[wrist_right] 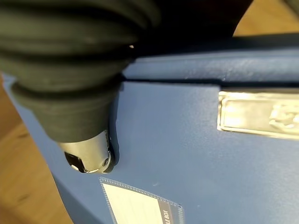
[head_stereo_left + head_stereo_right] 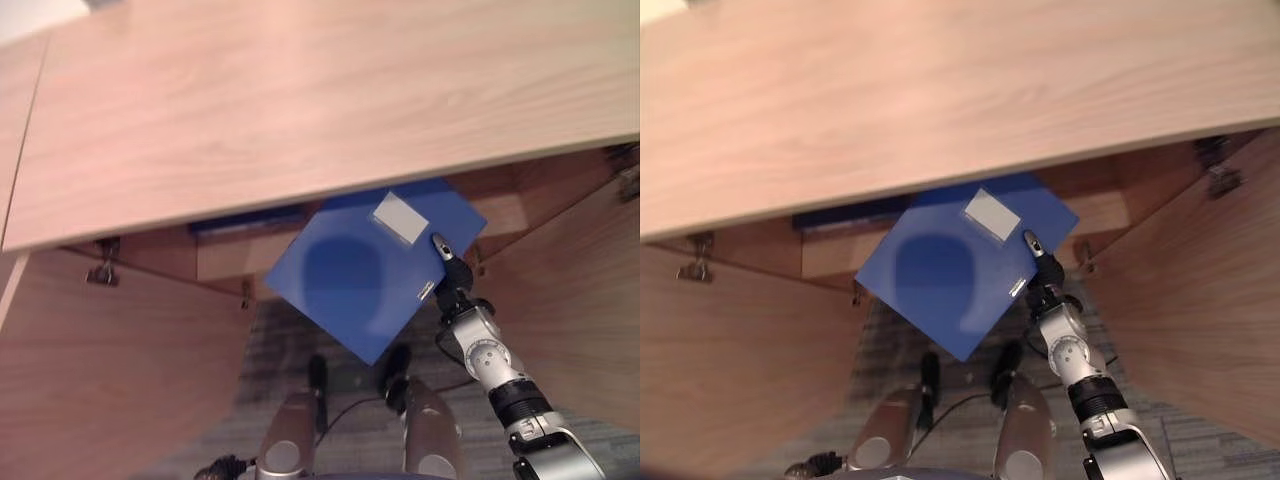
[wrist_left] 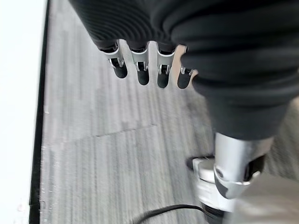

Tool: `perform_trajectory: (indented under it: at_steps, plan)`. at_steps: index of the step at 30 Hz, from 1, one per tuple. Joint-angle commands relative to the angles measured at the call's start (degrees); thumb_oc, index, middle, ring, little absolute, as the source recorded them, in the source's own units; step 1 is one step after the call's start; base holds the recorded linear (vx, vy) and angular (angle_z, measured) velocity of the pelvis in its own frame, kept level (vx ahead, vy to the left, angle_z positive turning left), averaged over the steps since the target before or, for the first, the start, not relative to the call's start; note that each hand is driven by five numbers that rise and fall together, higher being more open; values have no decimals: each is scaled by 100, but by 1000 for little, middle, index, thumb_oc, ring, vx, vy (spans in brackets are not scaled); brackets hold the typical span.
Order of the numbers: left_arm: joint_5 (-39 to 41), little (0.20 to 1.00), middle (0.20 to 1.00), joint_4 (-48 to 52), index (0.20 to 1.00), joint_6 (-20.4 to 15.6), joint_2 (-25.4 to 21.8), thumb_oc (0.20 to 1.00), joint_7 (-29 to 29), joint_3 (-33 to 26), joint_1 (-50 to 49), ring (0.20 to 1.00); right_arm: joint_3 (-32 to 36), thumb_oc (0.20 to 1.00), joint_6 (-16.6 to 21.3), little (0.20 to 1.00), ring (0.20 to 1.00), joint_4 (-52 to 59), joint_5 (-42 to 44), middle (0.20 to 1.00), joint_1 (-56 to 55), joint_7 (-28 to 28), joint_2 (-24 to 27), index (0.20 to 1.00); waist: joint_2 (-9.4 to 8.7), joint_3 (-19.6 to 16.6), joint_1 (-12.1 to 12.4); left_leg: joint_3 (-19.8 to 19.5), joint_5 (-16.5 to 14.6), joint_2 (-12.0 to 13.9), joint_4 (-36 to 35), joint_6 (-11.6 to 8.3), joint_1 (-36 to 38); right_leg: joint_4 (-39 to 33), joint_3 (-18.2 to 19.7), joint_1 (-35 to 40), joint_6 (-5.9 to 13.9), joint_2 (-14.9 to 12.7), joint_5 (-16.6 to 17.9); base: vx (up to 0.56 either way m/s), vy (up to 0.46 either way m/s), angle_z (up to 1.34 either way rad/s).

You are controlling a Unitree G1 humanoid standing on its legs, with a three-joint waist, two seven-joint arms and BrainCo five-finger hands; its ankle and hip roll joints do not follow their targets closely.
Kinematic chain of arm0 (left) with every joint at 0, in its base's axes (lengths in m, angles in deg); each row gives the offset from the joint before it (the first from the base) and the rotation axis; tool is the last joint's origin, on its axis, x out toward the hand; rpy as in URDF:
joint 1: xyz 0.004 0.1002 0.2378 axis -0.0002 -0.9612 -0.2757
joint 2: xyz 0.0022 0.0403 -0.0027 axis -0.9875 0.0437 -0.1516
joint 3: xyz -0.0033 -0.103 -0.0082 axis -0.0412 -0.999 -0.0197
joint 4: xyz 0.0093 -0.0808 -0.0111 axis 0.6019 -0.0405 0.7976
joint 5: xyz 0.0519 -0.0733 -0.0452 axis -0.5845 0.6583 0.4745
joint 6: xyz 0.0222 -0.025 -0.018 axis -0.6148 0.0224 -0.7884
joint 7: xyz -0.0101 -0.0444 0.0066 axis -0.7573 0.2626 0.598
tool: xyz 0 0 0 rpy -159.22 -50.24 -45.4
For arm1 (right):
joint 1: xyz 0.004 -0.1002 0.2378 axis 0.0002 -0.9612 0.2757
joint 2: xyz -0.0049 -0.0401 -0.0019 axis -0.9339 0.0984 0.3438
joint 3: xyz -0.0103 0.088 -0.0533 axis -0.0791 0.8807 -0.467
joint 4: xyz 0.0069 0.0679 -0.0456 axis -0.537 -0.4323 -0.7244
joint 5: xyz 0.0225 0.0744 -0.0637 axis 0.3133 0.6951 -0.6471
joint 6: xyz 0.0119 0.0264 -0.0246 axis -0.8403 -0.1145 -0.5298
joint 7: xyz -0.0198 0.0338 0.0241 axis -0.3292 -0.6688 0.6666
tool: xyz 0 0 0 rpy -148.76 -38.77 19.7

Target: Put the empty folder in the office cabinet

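Right hand [image 2: 447, 268] clasps blue plastic folder [image 2: 365, 275] by right edge, far corner already inside open wooden cabinet [image 2: 520, 200]; left hand [image 3: 140, 65] relaxed, idle over floor

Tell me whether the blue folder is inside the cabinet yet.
Partly in. The blue folder has its far corner under the cabinet top; the rest sticks out, held by the right hand.
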Motion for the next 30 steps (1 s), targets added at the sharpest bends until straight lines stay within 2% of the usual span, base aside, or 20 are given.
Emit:
perform_trajectory:
  at_steps: [1, 10, 12, 13, 15, 18, 19, 20, 22, 24, 27, 28, 29, 30]
  plan:
    - [-149, 1000, 1000, -97, 1000, 54, -190, 1000, -126, 124, -434, 1000, -40, 200, 309, 200, 200, 768, 368, 200, -371, -107, -235, 200, -74, -544, -170, 92, -190, 16, 369, 62, -281, -27, 871, 351, 675, -237, -138, -19, -9, 7]
    - [8, 1000, 1000, 219, 1000, 17, -149, 1000, -276, 292, -488, 1000, 124, 200, 577, 200, 200, 1066, 483, 200, -221, 70, -235, 200, 55, -326, -187, 103, -745, 59, 1752, 76, -1174, 1335, 1067, -445, 625, -530, -795, 15, 0, 4]
    - [25, 1000, 1000, 269, 1000, 18, -168, 1000, -316, 320, -553, 1000, 202, 200, 769, 200, 200, 1222, 643, 200, -95, 103, -313, 200, 94, -223, -193, 126, -957, 89, 2225, 91, -1429, 1827, 1184, -734, 548, -588, -1038, 39, -3, 2]
    - [54, 1000, 1000, 269, 1000, 25, -190, 1000, -370, 323, -619, 1000, 295, 200, 1037, 200, 200, 1331, 648, 200, 99, 223, -308, 200, 110, -204, -184, 146, -1112, 127, 2525, 99, -1612, 2096, 1302, -951, 488, -621, -1203, 38, -7, 5]
    - [76, 1000, 1000, 258, 1000, 46, -196, 1000, -400, 330, -612, 1000, 440, 200, 1238, 200, 200, 1418, 718, 200, 302, 367, -459, 200, 115, -180, -169, 166, -1238, 169, 2810, 102, -1784, 2315, 1392, -1111, 429, -663, -1336, 19, -6, 3]
    - [82, 1000, 1000, 263, 1000, 52, -213, 1000, -462, 373, -623, 1000, 558, 200, 1455, 200, 200, 1439, 852, 200, 531, 449, -600, 200, 119, -159, -161, 188, -1340, 210, 3041, 107, -1924, 2532, 1476, -1273, 381, -690, -1456, 19, -9, -6]
    - [39, 1000, 1000, 310, 1000, 64, -248, 1000, -497, 456, -658, 1000, 648, 200, 1786, 200, 200, 1578, 834, 200, 800, 654, -626, 200, 112, -155, -146, 174, -1413, 220, 3193, 113, -2058, 2683, 1550, -1412, 347, -702, -1550, 19, -19, -14]
    - [43, 1000, 1000, 319, 1000, 78, -270, 1000, -536, 480, -653, 1000, 767, 200, 1926, 200, 200, 1664, 727, 200, 960, 814, -584, 200, 107, -150, -147, 172, -1438, 217, 3257, 119, -2127, 2751, 1574, -1480, 335, -714, -1570, 17, -20, -11]
    - [24, 1000, 1000, 548, 1000, 76, -290, 1000, -522, 614, -717, 1000, 921, 200, 1959, 200, 200, 1792, 652, 200, 1039, 942, -537, 200, 121, -162, -133, 190, -1478, 220, 3337, 116, -2223, 2816, 1595, -1559, 330, -736, -1616, 0, 0, 0]
    - [104, 1000, 1000, 1035, 1000, 24, -418, 1000, -378, 807, -984, 1000, 1252, 200, 2090, 200, 200, 1692, 598, 200, 1433, 1110, -416, 200, 188, -168, -101, 178, -1514, 214, 3454, 133, -2363, 2925, 1613, -1655, 321, -755, -1672, 0, 0, 0]
    - [184, 1000, 1000, 1207, 1000, -42, -572, 1000, -230, 1015, -1167, 1000, 1529, 200, 2231, 200, 200, 1341, 700, 200, 1992, 1232, -262, 200, 228, -178, -80, 164, -1537, 203, 3494, 125, -2450, 2983, 1630, -1724, 329, -762, -1704, 0, 0, 0]
    - [346, 1000, 1000, 1286, 1000, -85, -854, 1000, -84, 1193, -1218, 1000, 1410, 200, 2014, 200, 200, -208, 667, 200, 3368, 1573, 695, 200, 225, -282, 34, 164, -1526, 191, 3467, 121, -2518, 2982, 1659, -1829, 352, -765, -1688, 0, 0, 0]
    - [382, 1000, 1000, 1220, 1000, -77, -919, 1000, -58, 1225, -1169, 1000, 1256, 200, 1790, 200, 200, -842, 540, 200, 3822, 1633, 1049, 200, 209, -301, 79, 167, -1548, 202, 3481, 106, -2536, 2999, 1672, -1861, 363, -766, -1701, 0, 0, 0]
    - [385, 1000, 1000, 1211, 1000, -79, -894, 1000, -57, 1220, -1125, 1000, 1230, 200, 1784, 200, 200, -947, 590, 200, 3925, 1574, 1098, 200, 226, -273, 75, 171, -1530, 199, 3477, 111, -2556, 2997, 1679, -1885, 360, -767, -1684, -5, -24, 3]
